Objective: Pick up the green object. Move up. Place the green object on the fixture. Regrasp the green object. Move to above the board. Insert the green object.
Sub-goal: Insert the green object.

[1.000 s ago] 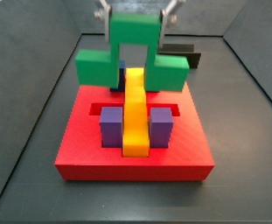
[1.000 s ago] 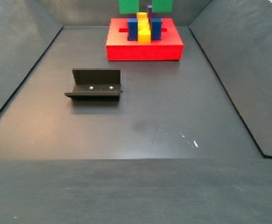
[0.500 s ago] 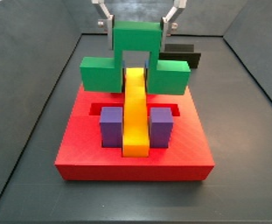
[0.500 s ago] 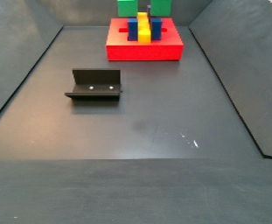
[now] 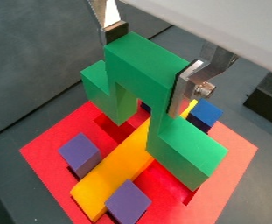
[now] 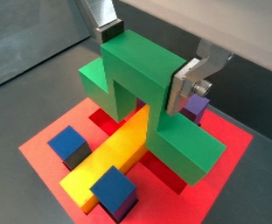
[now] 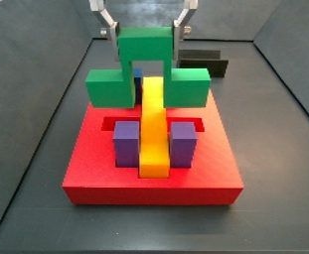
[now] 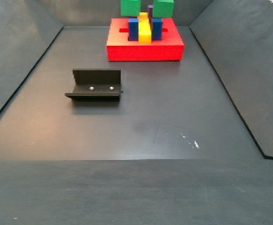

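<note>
The green object (image 7: 147, 65) is a blocky arch held upright by its raised centre block, with my gripper (image 7: 147, 30) shut on it. It hangs over the middle of the red board (image 7: 150, 189), its arch straddling the line of the yellow bar (image 7: 154, 129). In both wrist views the silver fingers (image 5: 197, 83) (image 6: 187, 83) press the green object's (image 5: 144, 79) (image 6: 132, 83) centre block from either side. Whether the side blocks touch the board I cannot tell. The fixture (image 8: 95, 85) stands apart on the floor and holds nothing.
On the board stand purple blocks (image 7: 127, 141) (image 7: 184, 141) beside the yellow bar, with blue blocks (image 6: 68, 144) further back. Grey walls enclose the floor on all sides. The board (image 8: 145, 51) sits near one wall.
The gripper has come lower with the green object, closer to the board; more of the fingers now shows in a side view.
</note>
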